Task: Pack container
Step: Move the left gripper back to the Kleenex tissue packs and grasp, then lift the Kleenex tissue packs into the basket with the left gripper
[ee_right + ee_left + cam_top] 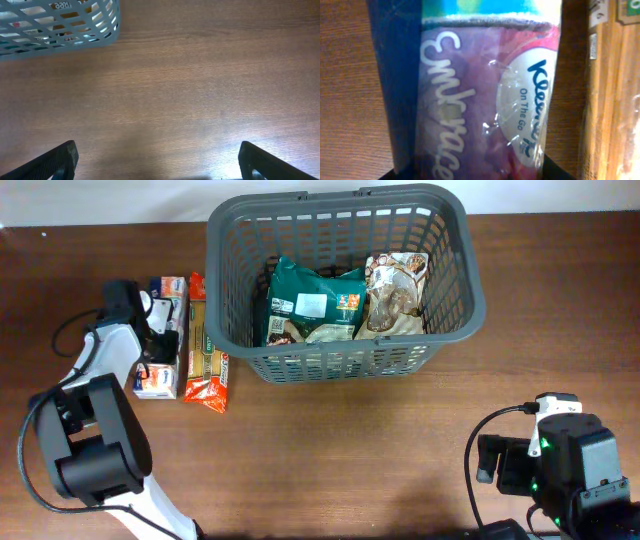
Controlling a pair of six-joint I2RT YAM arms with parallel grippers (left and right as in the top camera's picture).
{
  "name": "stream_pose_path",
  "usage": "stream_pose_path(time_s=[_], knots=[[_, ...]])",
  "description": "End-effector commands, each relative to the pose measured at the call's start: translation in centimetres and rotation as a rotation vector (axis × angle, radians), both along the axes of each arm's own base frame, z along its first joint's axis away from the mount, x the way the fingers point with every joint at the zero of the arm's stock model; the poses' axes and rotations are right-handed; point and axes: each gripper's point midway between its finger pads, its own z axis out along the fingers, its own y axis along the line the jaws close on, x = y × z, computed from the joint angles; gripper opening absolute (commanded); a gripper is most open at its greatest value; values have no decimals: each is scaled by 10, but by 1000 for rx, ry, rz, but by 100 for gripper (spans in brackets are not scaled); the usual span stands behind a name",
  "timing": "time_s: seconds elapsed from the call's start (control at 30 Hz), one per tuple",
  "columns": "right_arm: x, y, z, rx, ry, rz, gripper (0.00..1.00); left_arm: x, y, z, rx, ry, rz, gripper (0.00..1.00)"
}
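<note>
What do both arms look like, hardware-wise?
Left arm: white links, black rounded joint housings, thin black cable loops. Right arm: black boxy housing, green LEDs, white tag, black cable loop. Right pincer: black fingers.

The basket (462, 255) is large, dark grey and made of plastic. It is rectangular, with slotted lattice sides that flare a little outward up to a rolled rim. It stands upright with its open top facing up on the brown wooden table (350, 450), toward the far middle, its long sides running left to right and its far rim near the table's back edge. Inside, a dark green bag (312, 305) leans by the middle, and a cream and brown packet (397, 295) lies just beside it on the right.
</note>
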Motion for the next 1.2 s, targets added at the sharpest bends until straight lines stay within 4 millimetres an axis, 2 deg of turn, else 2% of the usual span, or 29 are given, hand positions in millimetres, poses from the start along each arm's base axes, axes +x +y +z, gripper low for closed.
stream_pose_path(time_s=[0.0,0.07,0.13,0.23,0.3,0.33,0.4,0.47,0.57,0.7,0.73,0.9,1.03,1.17], knots=[[-1,0,0,-1,-5,5,99,10,10,23,30,-42,50,38],[-1,0,0,-1,-5,5,99,20,13,47,43,-91,50,36],[-1,0,0,-1,-5,5,99,31,20,82,80,-161,60,36],[-1,0,0,-1,-5,5,99,46,29,153,142,-307,76,36],[-1,0,0,-1,-5,5,99,55,28,216,165,-448,62,36],[-1,0,0,-1,-5,5,99,57,21,249,182,-516,14,36],[-1,0,0,-1,-5,5,99,56,6,303,237,-621,-77,36],[-1,0,0,-1,-5,5,99,52,-14,346,297,-701,-167,36],[-1,0,0,-1,-5,5,99,45,-60,387,379,-778,-349,38],[-1,0,0,-1,-5,5,99,42,-135,397,440,-808,-615,41],[-1,0,0,-1,-5,5,99,42,-174,391,445,-810,-734,42],[-1,0,0,-1,-5,5,99,42,-271,356,433,-779,-1016,41],[-1,0,0,-1,-5,5,99,37,-323,318,421,-714,-1179,41],[-1,0,0,-1,-5,5,99,33,-349,279,421,-619,-1296,41]])
